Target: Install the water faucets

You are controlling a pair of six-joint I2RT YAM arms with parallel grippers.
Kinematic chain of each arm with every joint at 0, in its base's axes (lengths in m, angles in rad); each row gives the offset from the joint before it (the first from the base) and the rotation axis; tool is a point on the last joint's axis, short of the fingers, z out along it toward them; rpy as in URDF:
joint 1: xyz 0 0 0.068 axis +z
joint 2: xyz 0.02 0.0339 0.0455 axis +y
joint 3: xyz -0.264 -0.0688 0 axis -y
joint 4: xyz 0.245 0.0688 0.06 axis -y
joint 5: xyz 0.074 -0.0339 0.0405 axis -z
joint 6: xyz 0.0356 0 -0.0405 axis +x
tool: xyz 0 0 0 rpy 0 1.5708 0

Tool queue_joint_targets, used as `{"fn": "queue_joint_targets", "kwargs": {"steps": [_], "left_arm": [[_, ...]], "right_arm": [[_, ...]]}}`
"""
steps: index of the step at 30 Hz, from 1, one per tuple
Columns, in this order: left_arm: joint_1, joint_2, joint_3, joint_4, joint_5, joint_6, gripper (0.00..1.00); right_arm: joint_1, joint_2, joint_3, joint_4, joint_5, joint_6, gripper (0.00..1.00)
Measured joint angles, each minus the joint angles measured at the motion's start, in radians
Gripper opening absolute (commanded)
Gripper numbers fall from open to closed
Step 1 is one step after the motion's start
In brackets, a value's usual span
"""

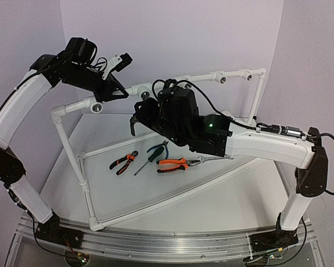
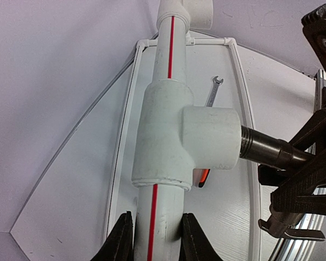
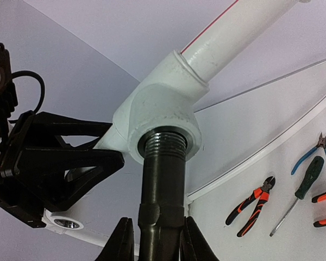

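Observation:
A dark grey water faucet (image 3: 162, 179) points with its threaded end into the side socket of a white tee fitting (image 3: 160, 109) on the pipe frame's top rail. A few threads still show at the socket's mouth. My right gripper (image 3: 157, 242) is shut on the faucet's body just below its collar. From the left wrist the same faucet (image 2: 263, 149) sticks out of the tee (image 2: 168, 130) to the right. My left gripper (image 2: 155, 236) is shut on the white pipe (image 2: 157, 217) with the red stripe, just beside the tee. From above, both grippers meet at the rail's left part (image 1: 142, 97).
On the white table inside the pipe frame lie orange-and-black pliers (image 1: 124, 162), a green-handled screwdriver (image 1: 150, 156), blue-handled cutters (image 1: 158, 147) and larger orange pliers (image 1: 175, 164). A small wrench (image 2: 213, 91) lies by the frame. More open sockets (image 1: 222, 79) sit along the rail.

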Motion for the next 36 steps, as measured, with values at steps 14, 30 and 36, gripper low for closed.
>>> {"fn": "queue_joint_targets", "kwargs": {"steps": [14, 30, 36], "left_arm": [[-0.004, 0.000, 0.003, -0.005, -0.001, 0.002, 0.17], [-0.005, 0.000, 0.004, -0.004, -0.001, 0.003, 0.24], [-0.006, 0.000, 0.006, -0.006, -0.009, -0.009, 0.32]], "right_arm": [[-0.019, -0.006, 0.008, -0.050, -0.069, -0.055, 0.00], [-0.032, -0.010, 0.076, -0.191, -0.101, -0.115, 0.00], [-0.033, -0.010, 0.088, -0.208, -0.105, -0.115, 0.00]]}}
